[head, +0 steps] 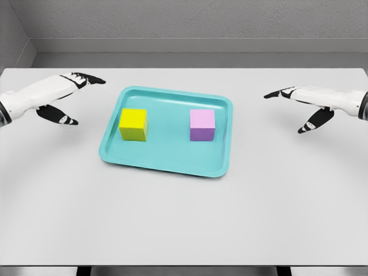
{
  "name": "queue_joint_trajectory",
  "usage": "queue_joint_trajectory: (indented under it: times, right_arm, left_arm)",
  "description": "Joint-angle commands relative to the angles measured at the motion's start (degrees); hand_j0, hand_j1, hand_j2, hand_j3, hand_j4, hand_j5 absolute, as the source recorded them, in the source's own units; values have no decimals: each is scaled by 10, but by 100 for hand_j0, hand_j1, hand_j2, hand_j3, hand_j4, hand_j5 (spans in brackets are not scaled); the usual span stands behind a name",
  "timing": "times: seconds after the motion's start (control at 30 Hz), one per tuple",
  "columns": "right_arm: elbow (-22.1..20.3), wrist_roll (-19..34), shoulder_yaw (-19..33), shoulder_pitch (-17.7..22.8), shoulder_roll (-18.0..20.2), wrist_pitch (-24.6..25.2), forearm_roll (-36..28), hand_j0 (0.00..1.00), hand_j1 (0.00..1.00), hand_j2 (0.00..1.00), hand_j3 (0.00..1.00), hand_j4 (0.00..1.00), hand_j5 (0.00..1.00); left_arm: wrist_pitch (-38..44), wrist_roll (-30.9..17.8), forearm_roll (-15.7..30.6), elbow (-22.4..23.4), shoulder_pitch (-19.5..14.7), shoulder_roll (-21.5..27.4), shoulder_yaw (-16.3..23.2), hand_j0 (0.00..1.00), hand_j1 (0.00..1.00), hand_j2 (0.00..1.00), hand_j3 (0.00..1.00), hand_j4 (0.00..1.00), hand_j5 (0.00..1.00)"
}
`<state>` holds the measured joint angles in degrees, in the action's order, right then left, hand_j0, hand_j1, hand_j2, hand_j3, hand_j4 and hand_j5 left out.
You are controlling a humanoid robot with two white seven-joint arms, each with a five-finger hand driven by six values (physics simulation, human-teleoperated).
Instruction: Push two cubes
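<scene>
On either side of the tray, both arms reach inward over the table, neither touching anything. At the left, the left robot hand [69,95] has its fingers extended and released, the long fingers pointing toward the tray's far left corner and the thumb angled down and to the right. At the right, the right robot hand [302,106] mirrors it: fingers straight and released, pointing left, thumb dropped below. Both hands sit well apart from the tray and hold nothing.

The table [184,218] is a plain white surface; a grey wall and floor show behind its far edge.

A teal tray [167,164] with a raised rim lies at the table's centre, slightly skewed. Inside it, a yellow cube [133,124] rests at the left and a purple cube [202,125] at the right, apart from each other, each flat on the tray floor.
</scene>
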<state>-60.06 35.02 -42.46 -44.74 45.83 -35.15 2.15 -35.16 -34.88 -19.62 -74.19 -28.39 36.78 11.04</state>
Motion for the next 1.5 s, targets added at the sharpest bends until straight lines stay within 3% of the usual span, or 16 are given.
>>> queue_joint_trajectory:
  times: [0.0, 0.07, 0.17, 0.33, 0.4, 0.43, 0.57, 0.63, 0.67, 0.7, 0.73, 0.8, 0.87, 0.97, 1.1, 1.47]
  right_arm:
    - [-1, 0, -1, -1, 1, 1, -4, 100, 100, 100, 100, 100, 100]
    - [-1, 0, -1, -4, 2, 1, -4, 100, 100, 100, 100, 100, 100]
    - [2, 0, -1, -10, 4, 1, -5, 100, 100, 100, 100, 100, 100]
    - [4, 0, -10, -11, 5, 1, -5, 100, 100, 100, 100, 100, 100]
    - [5, 0, -39, -32, 0, 1, -3, 100, 100, 100, 100, 100, 100]
    - [5, 0, -43, -34, -1, 1, 7, 96, 96, 96, 96, 96, 96]
    - [-1, 0, -43, -37, -1, 1, 8, 38, 38, 38, 38, 38, 38]
    - [-16, 0, -45, -40, -1, 1, 8, 20, 20, 20, 20, 20, 20]
    - [-30, 0, -47, -40, 0, 1, 8, 16, 16, 16, 16, 16, 16]
    - [-38, 0, -48, -40, 0, 1, 12, 15, 15, 15, 15, 15, 15]
    - [-42, 0, -57, -49, -1, 1, 16, 14, 14, 14, 14, 14, 14]
    - [-53, 0, -76, -68, -10, 1, 35, 14, 14, 14, 14, 14, 14]
    - [-53, 0, -77, -76, -34, 1, 75, 13, 13, 13, 13, 13, 13]
    - [-52, 0, -119, -99, -61, 1, 99, 12, 12, 12, 12, 12, 12]
    - [-51, 0, -137, -112, -76, 1, 135, 11, 11, 11, 11, 11, 11]
    - [-47, 0, -198, -142, -113, 1, 157, 11, 11, 11, 11, 11, 11]
  left_arm:
    - [2, -1, -6, -6, 1, -8, -26, 100, 100, 100, 100, 100, 100]
    - [2, -1, -16, -6, 16, -9, -25, 100, 100, 100, 100, 100, 100]
    - [2, -1, -93, -8, 19, -36, -28, 100, 100, 100, 100, 100, 100]
    - [2, -1, -94, -10, 28, -38, -29, 100, 100, 100, 100, 100, 100]
    - [2, -1, -94, -10, 29, -38, -30, 100, 100, 100, 100, 100, 100]
    - [2, -1, -93, -11, 31, -37, -43, 100, 100, 100, 100, 100, 100]
    - [2, -1, -94, -12, 40, -38, -52, 100, 100, 100, 100, 100, 100]
    - [2, -1, -94, -13, 41, -36, -52, 100, 100, 100, 100, 100, 100]
    - [2, -1, -94, -13, 42, -36, -52, 100, 100, 100, 100, 100, 100]
    - [2, -1, -106, -13, 49, -36, -51, 100, 100, 100, 100, 100, 100]
    - [2, -1, -148, -14, 50, -39, -48, 100, 100, 100, 100, 100, 100]
    - [2, -1, -157, -28, 52, -41, -49, 100, 100, 100, 100, 100, 100]
    - [2, -1, -202, -46, 53, -44, -49, 91, 91, 91, 91, 91, 91]
    - [2, -1, -203, -58, 53, -43, -52, 75, 75, 75, 75, 75, 75]
    - [2, -1, -196, -82, 54, -43, -53, 68, 68, 68, 68, 68, 68]
    - [2, -1, -195, -70, 60, -60, -54, 66, 66, 66, 66, 66, 66]
